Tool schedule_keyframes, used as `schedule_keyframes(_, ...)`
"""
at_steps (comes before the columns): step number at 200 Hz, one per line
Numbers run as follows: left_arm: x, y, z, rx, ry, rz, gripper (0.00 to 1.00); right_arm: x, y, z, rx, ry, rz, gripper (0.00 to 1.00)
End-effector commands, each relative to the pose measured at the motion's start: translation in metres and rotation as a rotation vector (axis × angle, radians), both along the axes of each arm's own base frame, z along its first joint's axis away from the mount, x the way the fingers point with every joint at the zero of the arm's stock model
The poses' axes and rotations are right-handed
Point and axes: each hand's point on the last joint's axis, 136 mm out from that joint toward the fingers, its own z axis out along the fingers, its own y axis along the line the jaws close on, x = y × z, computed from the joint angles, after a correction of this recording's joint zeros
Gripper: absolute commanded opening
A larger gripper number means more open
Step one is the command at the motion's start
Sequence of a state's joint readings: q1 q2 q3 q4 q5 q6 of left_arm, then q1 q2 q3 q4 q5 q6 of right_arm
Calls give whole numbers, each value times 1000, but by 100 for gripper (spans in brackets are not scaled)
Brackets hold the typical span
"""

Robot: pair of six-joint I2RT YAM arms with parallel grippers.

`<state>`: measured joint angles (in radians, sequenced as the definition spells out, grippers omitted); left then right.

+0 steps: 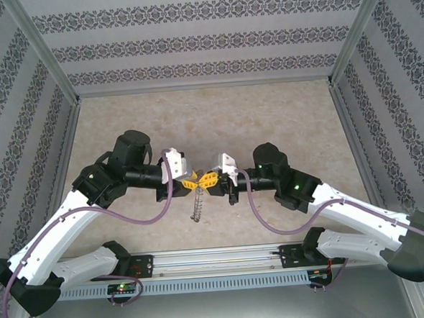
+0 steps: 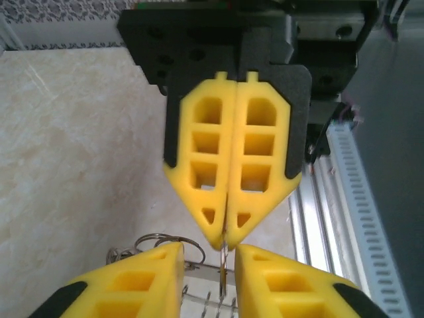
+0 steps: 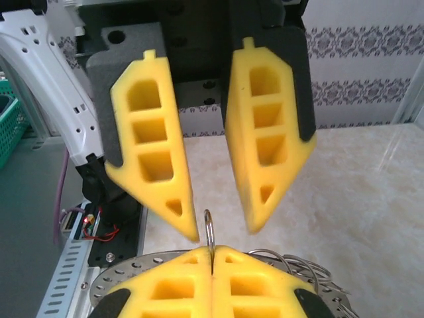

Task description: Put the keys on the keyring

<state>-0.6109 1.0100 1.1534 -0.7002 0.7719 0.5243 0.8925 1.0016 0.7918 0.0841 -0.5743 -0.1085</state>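
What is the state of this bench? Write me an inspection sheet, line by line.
Surface: beige marbled tabletop, no spills seen.
Job's things: grey keyring is held up between the arms, with silvery loops at its edge. A thin wire loop stands above it; cannot tell whether that is a key.
Clutter: nothing seen.
Grippers: left gripper is open, its tips facing the wire loop. Right gripper is shut on the wire loop.
Cables: left purple cable and right purple cable hang in slack curves, no snag seen.
Surroundings: patterned walls; metal rail at the near edge.
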Motion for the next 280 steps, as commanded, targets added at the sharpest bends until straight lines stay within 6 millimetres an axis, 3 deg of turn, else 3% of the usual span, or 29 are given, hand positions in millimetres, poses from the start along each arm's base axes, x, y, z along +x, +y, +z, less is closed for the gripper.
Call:
schedule_keyframes(1, -3, 2, 34, -203, 25, -6, 32, -5, -8, 39, 166, -82, 14, 0)
schedule_keyframes(37, -4, 5, 51, -363, 33, 3, 29, -2, -14, 56, 298, -87, 14, 0)
schedule_keyframes(100, -10, 3, 62, -471, 51, -32, 31, 2, -19, 74, 462, -86, 5, 0)
schedule_keyframes(181, -4, 0, 63, -480, 14, -28, 32, 0, -18, 74, 469, -74, 20, 0)
schedule_keyframes(280, 2, -7, 63, -490, 41, -62, 19, 3, -15, 74, 485, -69, 26, 0)
